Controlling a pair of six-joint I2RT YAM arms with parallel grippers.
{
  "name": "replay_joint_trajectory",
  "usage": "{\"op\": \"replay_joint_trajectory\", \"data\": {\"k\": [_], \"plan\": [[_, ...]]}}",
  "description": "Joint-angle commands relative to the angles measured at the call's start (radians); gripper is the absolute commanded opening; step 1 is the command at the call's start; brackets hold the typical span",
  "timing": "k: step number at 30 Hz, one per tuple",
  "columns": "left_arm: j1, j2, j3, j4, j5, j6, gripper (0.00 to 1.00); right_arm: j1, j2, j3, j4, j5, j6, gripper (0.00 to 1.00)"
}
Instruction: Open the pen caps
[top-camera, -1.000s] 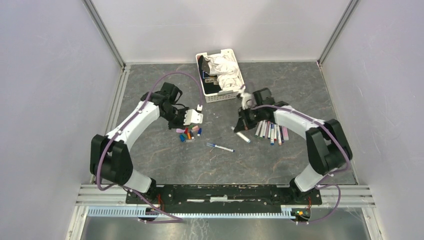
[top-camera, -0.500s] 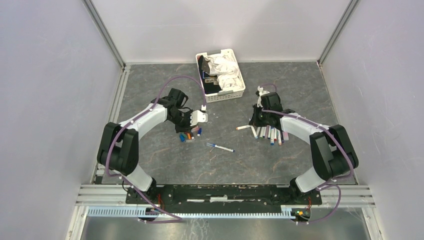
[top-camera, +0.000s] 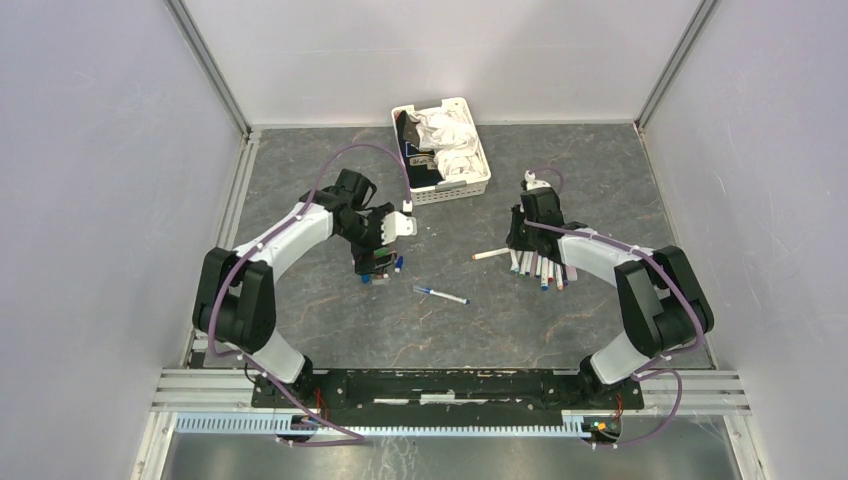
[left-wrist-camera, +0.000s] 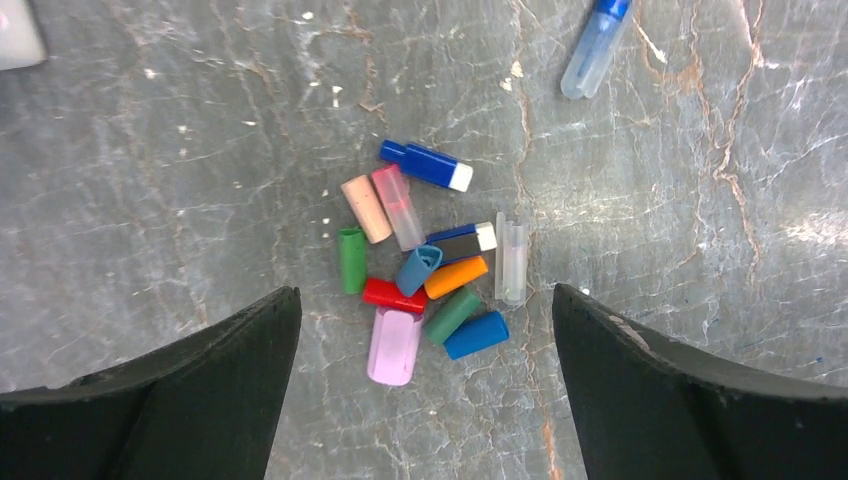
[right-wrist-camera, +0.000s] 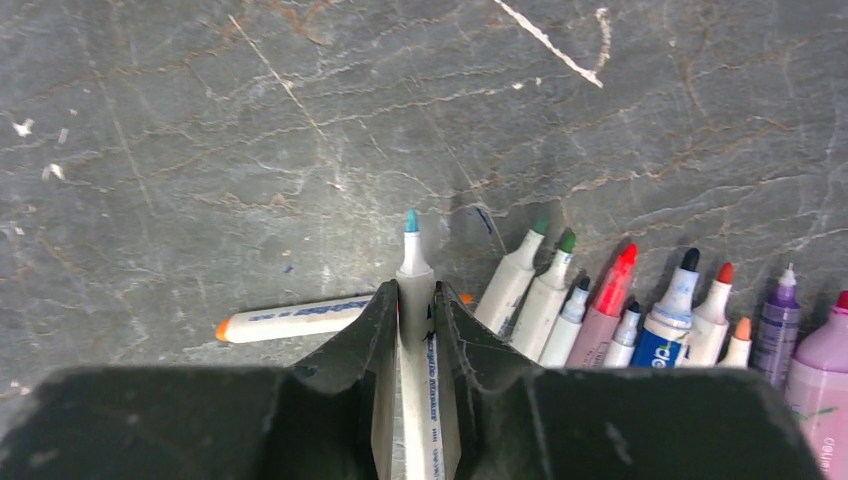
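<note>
loose pen caps (left-wrist-camera: 442, 278) heaped, pens (right-wrist-camera: 610, 300) in a row
caps lie on their sides, mostly touching: pink, blue, red, green, orange, clear. pens lie side by side, tips bare; teal-tipped pen (right-wrist-camera: 412, 262) beside them, orange-tipped pen (right-wrist-camera: 290, 320) crosswise.

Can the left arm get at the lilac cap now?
Probably yes: the left gripper is open over the caps, and the lilac cap lies at the pile's edge, uncovered, though a red cap touches it.
</note>
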Motion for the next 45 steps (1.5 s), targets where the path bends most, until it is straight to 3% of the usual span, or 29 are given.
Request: {"op": "replay_joint_trajectory", "data": {"k": [1,6,11,15,17,22,27,36,41,45], "plan": [[-0.003,-0.068,0.088,-0.039,0.038,-0.075,1.0,0.01,-0.02,-0.018,0.034,0.067,0.013,0.27],[-0.002,-0.091,0.184,-0.061,0.0,-0.181,1.0,0.016,-0.048,-0.026,0.035,0.077,0.013,0.39],[-0.003,-0.09,0.297,-0.097,-0.092,-0.298,1.0,0.046,-0.115,-0.02,0.013,0.101,-0.029,0.42],[0.01,-0.106,0.346,-0.108,-0.146,-0.345,1.0,0.124,-0.183,-0.029,0.03,0.08,-0.135,0.44],[0.014,-0.127,0.347,-0.077,-0.182,-0.388,1.0,0.175,-0.191,-0.02,0.038,-0.009,-0.239,0.48],[0.019,-0.162,0.34,-0.028,-0.264,-0.436,1.0,0.316,-0.121,0.04,-0.032,-0.235,-0.418,0.49],[0.041,-0.177,0.331,-0.027,-0.286,-0.445,1.0,0.422,-0.024,0.088,-0.059,-0.333,-0.485,0.52],[0.062,-0.243,0.271,-0.063,-0.275,-0.394,1.0,0.541,0.179,0.213,-0.217,-0.219,-0.558,0.52],[0.062,-0.296,0.241,-0.096,-0.168,-0.361,1.0,0.546,0.189,0.181,-0.209,-0.179,-0.555,0.42],[0.062,-0.314,0.24,-0.149,-0.083,-0.33,1.0,0.545,0.161,0.138,-0.18,-0.17,-0.549,0.13]]}}
